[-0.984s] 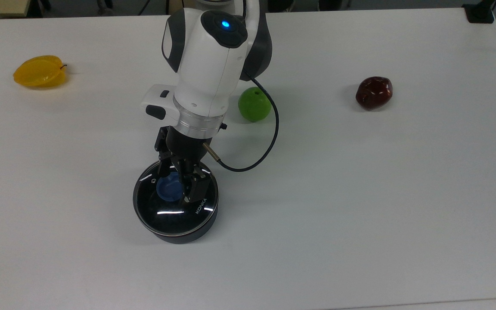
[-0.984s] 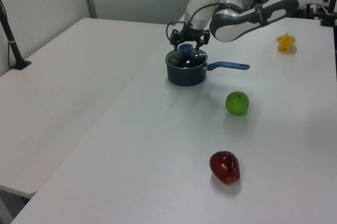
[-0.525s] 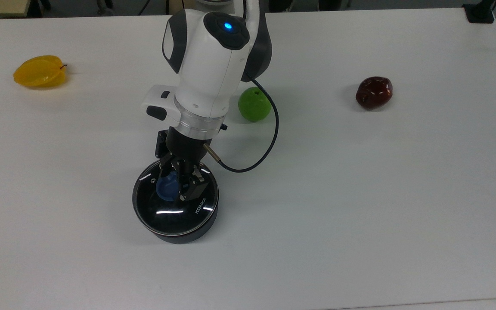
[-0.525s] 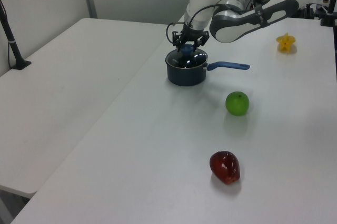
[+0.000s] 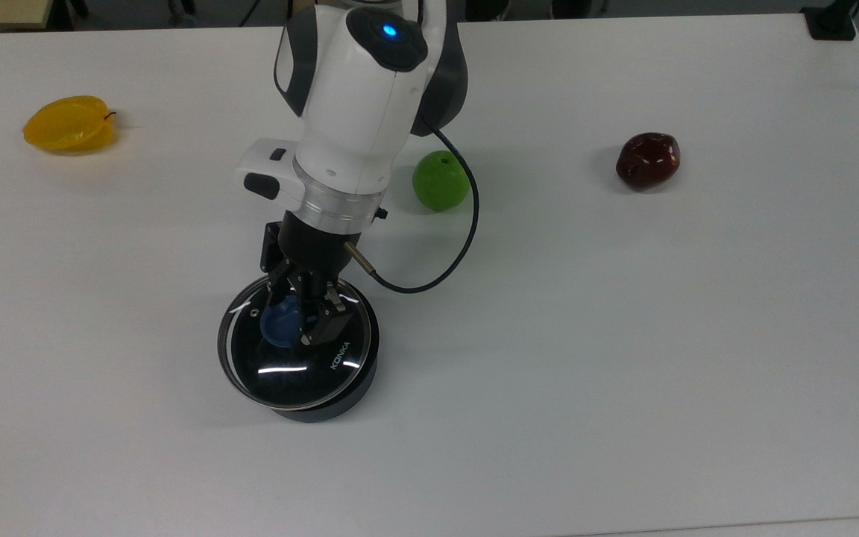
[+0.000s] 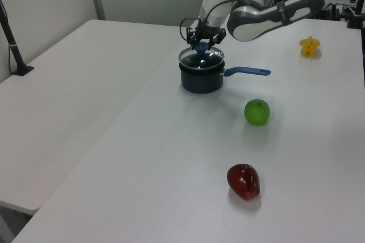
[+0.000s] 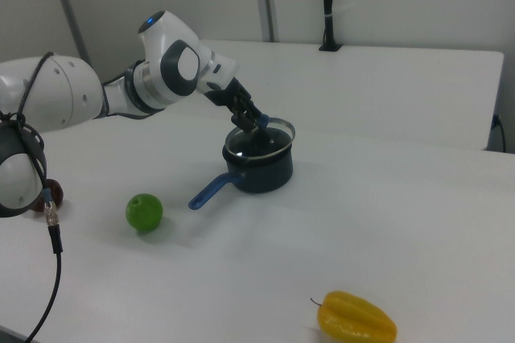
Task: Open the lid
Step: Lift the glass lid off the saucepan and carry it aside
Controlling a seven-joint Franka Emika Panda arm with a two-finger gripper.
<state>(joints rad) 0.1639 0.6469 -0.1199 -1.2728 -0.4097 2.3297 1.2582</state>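
Over the pot: lid (image 5: 291, 364) now hangs lifted and shifted toward the top view's left, off the saucepan (image 6: 201, 77).
Gripper (image 5: 297, 322): clamped on the blue knob (image 5: 280, 326).
Change: lid sat seated earlier.
Meaning: opening looks underway; setting it aside remains.

Arm (image 5: 355, 112) hides the saucepan's handle in the top view; fingers (image 5: 321, 328) overlap the knob (image 5: 280, 324)

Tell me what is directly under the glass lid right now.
The black saucepan sits under the lid, which the tool holds by its blue knob, raised off the rim. The pan's inside looks dark through the glass; any contents cannot be made out.
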